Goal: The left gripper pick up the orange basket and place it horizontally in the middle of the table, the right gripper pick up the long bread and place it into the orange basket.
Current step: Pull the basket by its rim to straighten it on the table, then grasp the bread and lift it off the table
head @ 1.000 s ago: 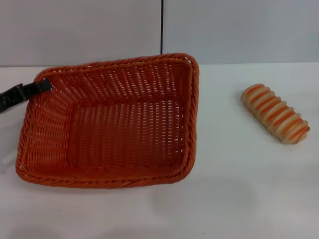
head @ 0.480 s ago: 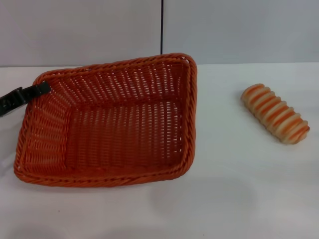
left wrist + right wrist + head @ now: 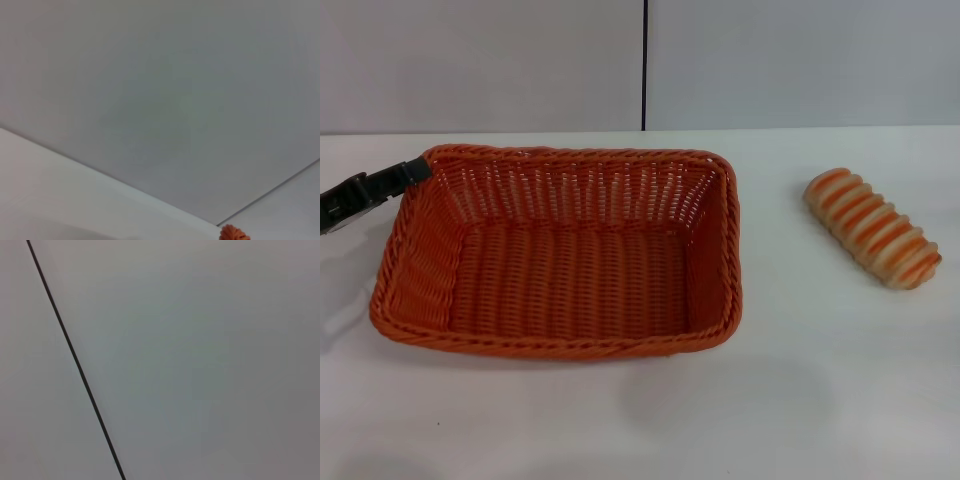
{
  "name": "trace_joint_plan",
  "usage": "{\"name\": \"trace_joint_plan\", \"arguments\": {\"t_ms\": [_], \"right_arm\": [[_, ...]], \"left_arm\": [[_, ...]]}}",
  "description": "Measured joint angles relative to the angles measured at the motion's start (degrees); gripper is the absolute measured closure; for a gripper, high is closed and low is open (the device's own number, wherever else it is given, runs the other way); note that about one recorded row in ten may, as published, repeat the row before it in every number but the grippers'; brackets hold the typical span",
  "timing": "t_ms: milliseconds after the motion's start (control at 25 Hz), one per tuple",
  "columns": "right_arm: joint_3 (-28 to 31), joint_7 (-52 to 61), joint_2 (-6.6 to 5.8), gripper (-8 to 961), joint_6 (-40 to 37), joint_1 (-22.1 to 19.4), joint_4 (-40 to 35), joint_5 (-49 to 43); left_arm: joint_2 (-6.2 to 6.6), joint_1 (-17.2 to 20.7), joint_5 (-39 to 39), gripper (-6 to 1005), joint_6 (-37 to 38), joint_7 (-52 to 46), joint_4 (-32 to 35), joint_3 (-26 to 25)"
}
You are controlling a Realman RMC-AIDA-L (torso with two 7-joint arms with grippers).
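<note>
The orange basket (image 3: 560,255) is sitting flat on the white table (image 3: 800,400), near the middle and a bit to the left. Its long sides are running from left to right, and its open top is facing up. Nothing is lying inside it. A tiny bit of its orange rim (image 3: 233,233) is peeking into the left wrist view.

The left gripper (image 3: 412,172) is reaching in from the left edge of the head view. Its black tips are touching the basket's rim at the far left corner. The fingers are opening at the rim there, letting go of it.

The long bread (image 3: 872,228) is lying on the table, well apart from the basket on the right side. Its striped top is facing up and it is sitting at a slant.

The right gripper is not showing in any view. The right wrist view is showing only a grey wall with a thin black line.
</note>
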Motion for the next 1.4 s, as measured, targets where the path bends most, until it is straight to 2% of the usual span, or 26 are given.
{"name": "trace_joint_plan", "arguments": {"t_ms": [120, 360, 400, 480, 560, 600, 640, 680, 760, 800, 840, 960, 1000, 1040, 1200, 1360, 1400], "right_arm": [[-2.0, 0.8, -0.15, 328, 1.5, 0.1, -1.2, 0.0], [-8.2, 5.9, -0.18, 324, 5.0, -0.3, -5.5, 0.0], [-11.4, 8.9, -0.54, 324, 6.2, -0.7, -7.6, -1.0], [-13.1, 11.6, -0.99, 323, 6.6, -1.0, -8.9, -2.6], [-14.7, 17.8, -2.01, 322, 6.8, -1.4, -11.6, -7.5], [-14.9, 24.3, -2.71, 321, 6.1, -1.8, -14.6, -13.3], [-14.9, 24.3, -2.71, 321, 6.1, -1.8, -14.6, -13.3], [-14.9, 28.1, -2.98, 320, 5.4, -2.1, -17.0, -17.3], [-14.9, 36.3, -3.07, 319, 3.8, -2.8, -23.3, -25.4], [-14.9, 44.6, -3.11, 319, 2.0, -3.1, -29.9, -33.6], [-14.9, 44.6, -3.11, 318, 2.0, -3.1, -29.9, -33.6], [-14.5, 56.8, -3.59, 316, -2.2, -2.5, -40.2, -46.3], [-14.4, 63.4, -3.77, 316, -4.8, -1.7, -46.1, -52.8], [-14.4, 63.4, -3.77, 315, -4.8, -1.7, -46.1, -52.8], [-14.4, 73.5, -4.61, 313, -10.5, 1.2, -53.9, -64.3], [-14.6, 81.2, -6.88, 311, -15.5, 6.8, -55.2, -74.6], [-14.7, 82.7, -7.32, 311, -16.4, 8.3, -55.3, -77.2]], "left_arm": [[0.02, 0.2, -1.5, 439, 1.0, 2.2, 0.1, -0.7], [0.11, 0.6, -9.3, 435, 3.8, 12.0, -0.9, -3.0], [0.11, 0.7, -10.6, 434, 4.1, 13.5, -1.1, -3.1], [0.12, 0.8, -13.7, 432, 4.7, 17.8, -1.5, -3.3], [0.1, 0.9, -17.8, 431, 6.2, 24.6, -3.2, -3.4], [0.08, 1.0, -20.4, 431, 7.4, 28.9, -4.9, -3.4], [0.08, 0.9, -22.4, 432, 8.4, 32.0, -6.2, -3.4], [0.09, 0.9, -24.7, 432, 9.6, 35.6, -7.9, -3.4], [0.12, 0.8, -28.4, 433, 11.9, 42.1, -11.2, -3.4], [0.12, 0.8, -29.5, 433, 12.8, 44.6, -12.2, -3.4], [0.12, 0.8, -30.7, 434, 13.7, 47.1, -13.2, -3.4], [0.0, 0.7, -32.5, 435, 15.7, 52.9, -15.3, -3.4], [-0.03, 0.6, -33.0, 435, 16.1, 54.4, -16.1, -3.4], [-0.03, 0.5, -33.3, 420, 16.2, 55.4, -16.8, -3.4], [0.03, 0.3, -34.6, 359, 16.2, 58.0, -18.8, -3.4], [0.01, 0.2, -35.5, 173, 16.1, 58.4, -19.9, -3.4], [0.06, 0.1, -35.7, 174, 16.1, 58.6, -20.2, -3.4]]}}
